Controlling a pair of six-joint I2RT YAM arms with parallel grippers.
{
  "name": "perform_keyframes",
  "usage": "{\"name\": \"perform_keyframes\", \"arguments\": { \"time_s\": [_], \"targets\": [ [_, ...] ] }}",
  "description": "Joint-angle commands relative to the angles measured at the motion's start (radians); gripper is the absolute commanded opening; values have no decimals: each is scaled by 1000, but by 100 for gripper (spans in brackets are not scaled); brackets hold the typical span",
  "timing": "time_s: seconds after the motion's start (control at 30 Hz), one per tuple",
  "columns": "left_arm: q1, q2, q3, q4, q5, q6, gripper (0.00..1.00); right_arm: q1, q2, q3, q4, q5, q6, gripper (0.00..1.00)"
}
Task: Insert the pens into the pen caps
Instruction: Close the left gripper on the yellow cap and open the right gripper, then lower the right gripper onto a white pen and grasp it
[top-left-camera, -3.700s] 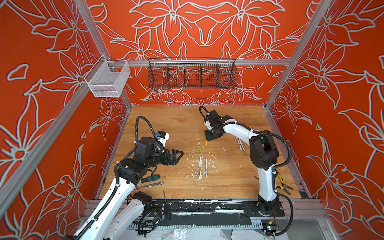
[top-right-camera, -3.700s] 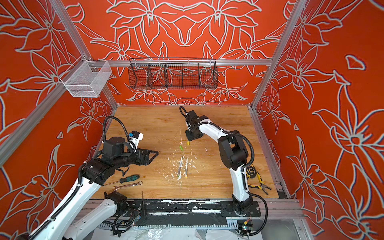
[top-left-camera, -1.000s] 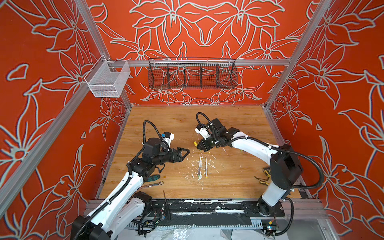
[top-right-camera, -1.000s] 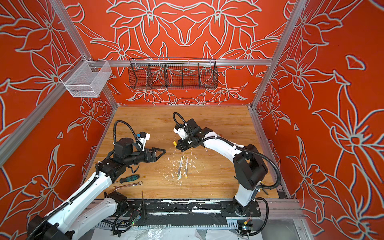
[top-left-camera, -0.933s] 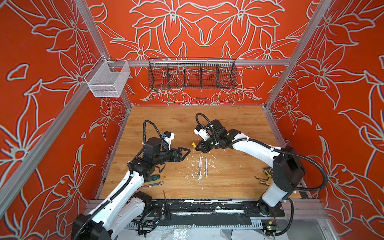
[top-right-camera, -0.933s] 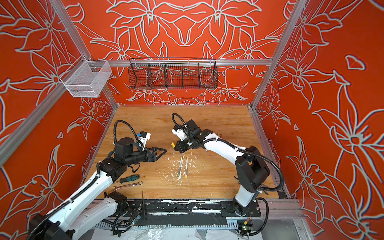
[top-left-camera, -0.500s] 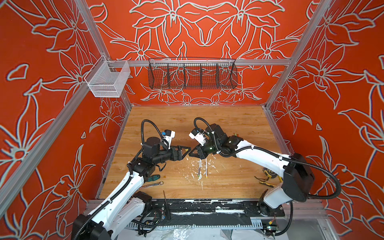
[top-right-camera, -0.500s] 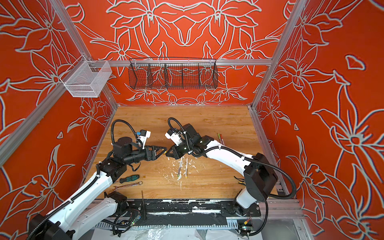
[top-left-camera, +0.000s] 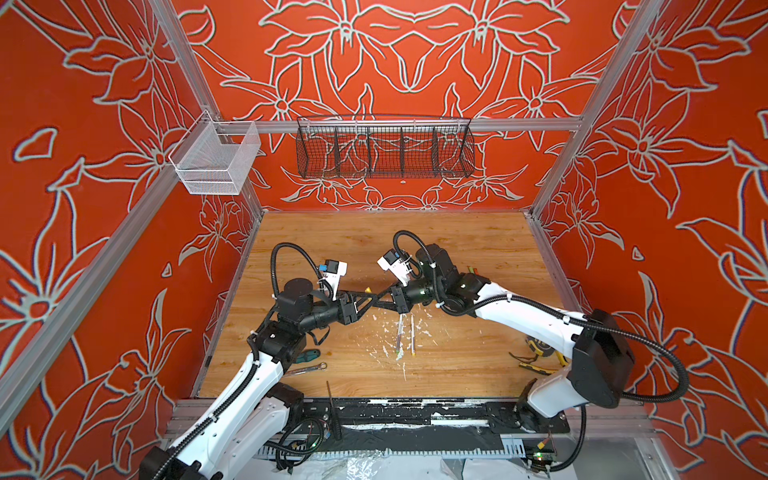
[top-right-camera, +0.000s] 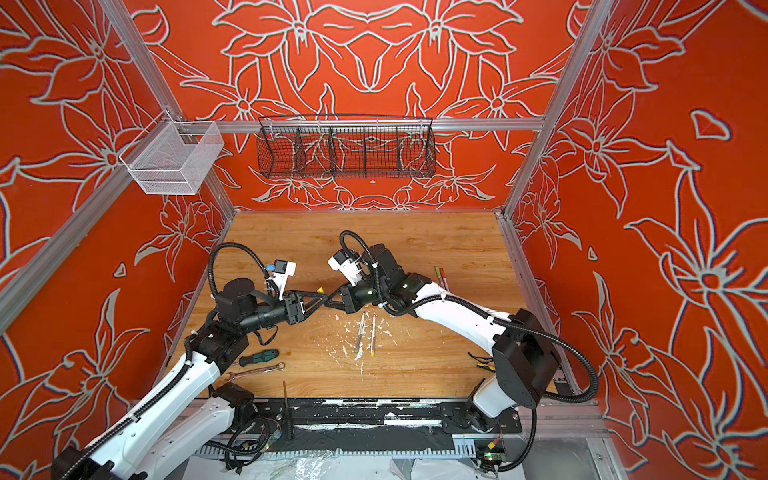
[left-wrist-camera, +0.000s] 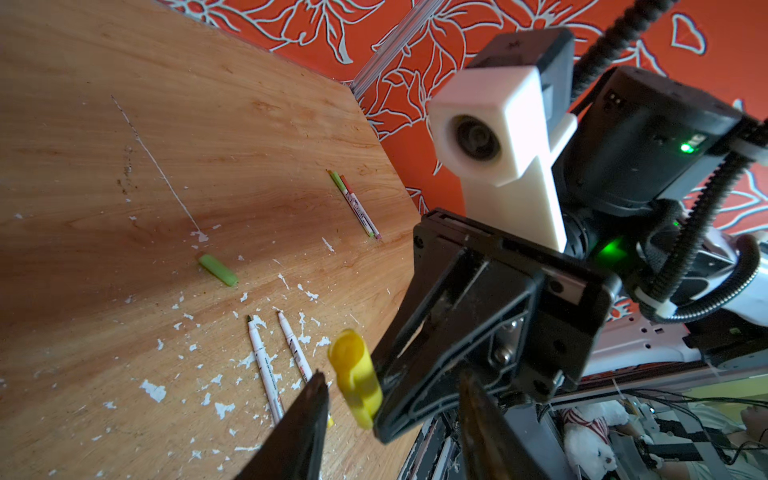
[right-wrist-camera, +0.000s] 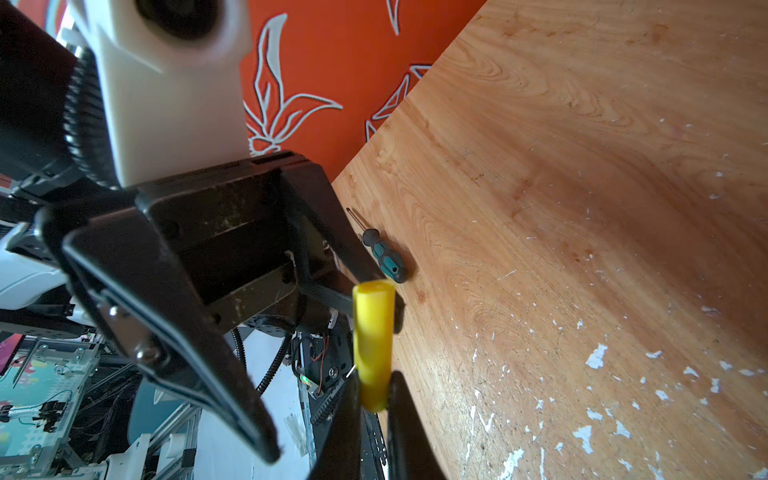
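The wooden surface (top-left-camera: 457, 249) carries everything else. Over its middle the two arms meet nose to nose. In both top views the left arm (top-left-camera: 257, 374) reaches from 7 o'clock with its forearm level and its fingers aimed at 3 o'clock. The right arm (top-left-camera: 532, 316) stretches low from 4 o'clock with its fingers aimed at 9 o'clock.

The right jaws are clamped tight on one end of the yellow cap (right-wrist-camera: 372, 340). The rest of the cap sticks out free, crosswise to those fingers. In a top view it shows as a small yellow tip (top-left-camera: 368, 289) at 12 o'clock of where the fingertips meet, held clear above the wood.

The left jaws stand partly apart and hold nothing. They straddle the cap's free end (left-wrist-camera: 355, 382), one finger just beside it and the other well off. The cap's long axis runs across their gap, so this looks like a hand-over, with the left jaws only needing to pinch.

Two bare pens (top-left-camera: 400, 336) lie side by side at 5 o'clock of the meeting point, their long axes running 12 to 6. A loose green cap (left-wrist-camera: 218, 270) lies near them.
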Motion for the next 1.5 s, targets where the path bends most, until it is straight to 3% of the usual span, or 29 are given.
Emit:
{"name": "perform_keyframes", "arguments": {
  "time_s": [0.0,0.43,0.67,0.77,0.87,0.97,1.03,1.13,1.2,1.33,1.47],
  "targets": [
    [11,-9,-1,34,22,1,46,6,-14,2,29,-35,25,7],
    [55,10,-3,83,74,-16,21,20,-9,12,28,-71,23,7],
    [56,22,-4,89,92,-16,16,22,5,32,28,-80,32,7],
    [56,29,-3,92,103,-16,7,21,7,37,31,-82,37,7],
    [58,30,7,73,91,-10,0,22,5,41,9,-60,40,15],
    [61,5,42,-48,-29,37,0,21,-9,39,-60,8,33,40],
    [62,-22,93,-195,-184,95,0,22,-23,21,-126,81,25,48],
    [67,-58,152,-341,-357,152,0,22,-48,-18,-232,249,33,51],
    [72,-73,177,-392,-403,170,0,26,-49,-27,-343,394,40,50],
    [75,-89,203,-439,-401,187,0,58,-16,-15,-528,646,65,49],
    [75,-112,190,-441,-383,184,0,88,36,3,-603,739,103,48]
  ]
}}
